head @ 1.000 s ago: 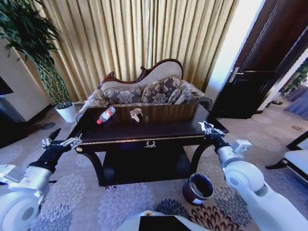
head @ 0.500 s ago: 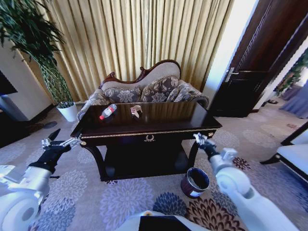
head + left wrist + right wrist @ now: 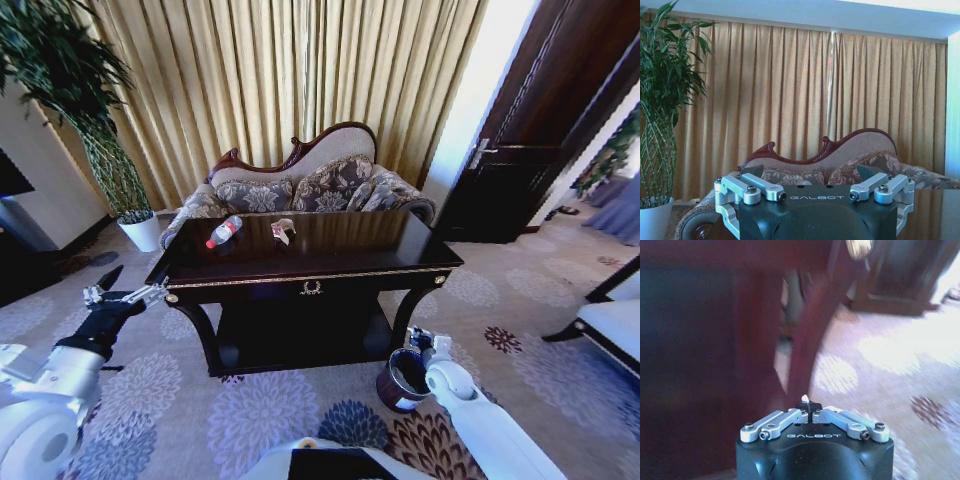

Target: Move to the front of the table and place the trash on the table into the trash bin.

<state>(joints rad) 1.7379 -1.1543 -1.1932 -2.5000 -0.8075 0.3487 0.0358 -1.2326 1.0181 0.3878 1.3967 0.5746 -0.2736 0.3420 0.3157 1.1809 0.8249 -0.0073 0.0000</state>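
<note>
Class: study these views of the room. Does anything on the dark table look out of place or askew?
Yes. A clear plastic bottle with a red cap lies on its side on the dark glossy wooden table, and a crumpled white-and-tan wrapper lies beside it.

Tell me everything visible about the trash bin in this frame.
The trash bin is a small dark maroon cylindrical bucket with a white label patch low on its side. It stands upright and open-topped on the patterned carpet, beside the table's front right leg, far shorter than the tabletop. The right gripper is just above its rim; contact is unclear.
</note>
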